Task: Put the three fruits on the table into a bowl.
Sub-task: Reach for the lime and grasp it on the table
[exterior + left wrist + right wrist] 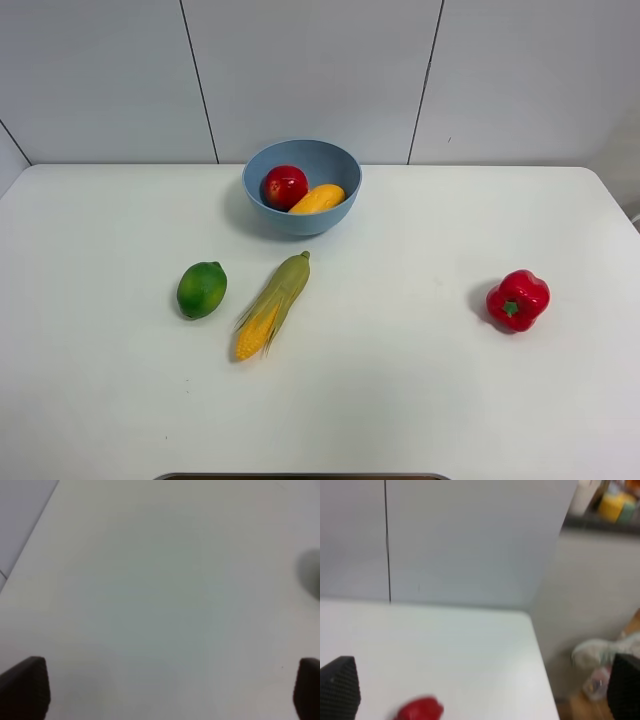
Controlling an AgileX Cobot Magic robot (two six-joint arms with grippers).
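The light-blue bowl (302,186) stands at the back middle of the white table (420,380). The red apple (285,186) and the yellow-orange mango (317,198) lie inside it. The dark-green lime (202,289) sits on the table, left of the middle. Neither gripper shows in the exterior high view. My left gripper (165,690) is open and empty over bare table, with only its dark fingertips (25,687) in view. My right gripper (480,690) is open and empty; its fingertips (340,687) frame the table's right end.
A green-husked yellow corn cob (273,305) lies just right of the lime. A red bell pepper (518,299) sits at the right and also shows in the right wrist view (421,709). Grey wall panels (320,70) rise behind the table. Clutter lies on the floor (600,670) past the right edge.
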